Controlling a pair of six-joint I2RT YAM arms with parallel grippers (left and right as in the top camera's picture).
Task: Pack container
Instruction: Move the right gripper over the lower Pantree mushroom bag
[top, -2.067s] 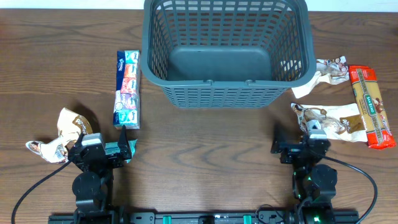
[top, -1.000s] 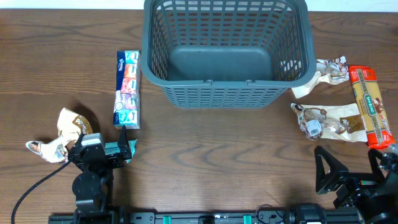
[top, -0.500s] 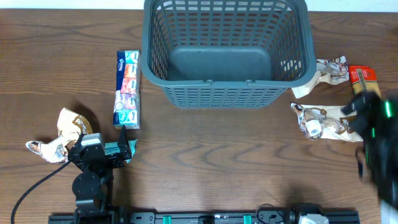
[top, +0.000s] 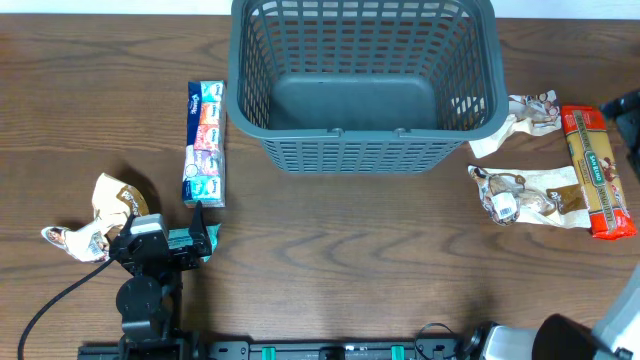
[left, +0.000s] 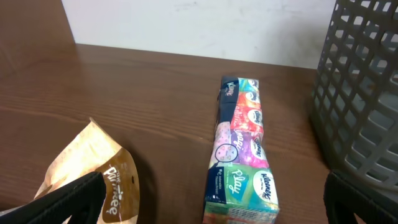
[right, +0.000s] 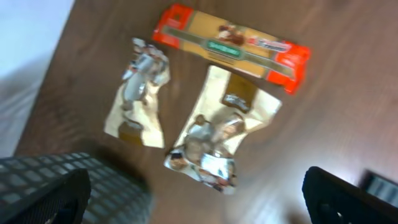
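Left fingers (top: 198, 216) stand wide apart and hold nothing. From overhead they sit low near the front of the desk (top: 330, 250), aimed at the tissue pack (top: 204, 143), which lies just left of the basket (top: 350, 155). The basket stands at the far middle of the desk, within both arms' reach, and looks empty, so packing has not begun. A crumpled brown packet (top: 105, 215) lies beside the left arm. Right of the basket lie two crumpled snack packets (top: 525, 192) (top: 525, 112) and a long red pack (top: 597, 172). The right arm (top: 628, 110) is only a dark blur at the edge.

The left wrist view shows the tissue pack lengthwise straight ahead between the spread fingers, with the basket wall to the right.

In the blurred right wrist view, the right fingers (right: 354, 193) are spread wide and empty, raised high over the three right-hand packs. This probably sets up a grasp of one of them.
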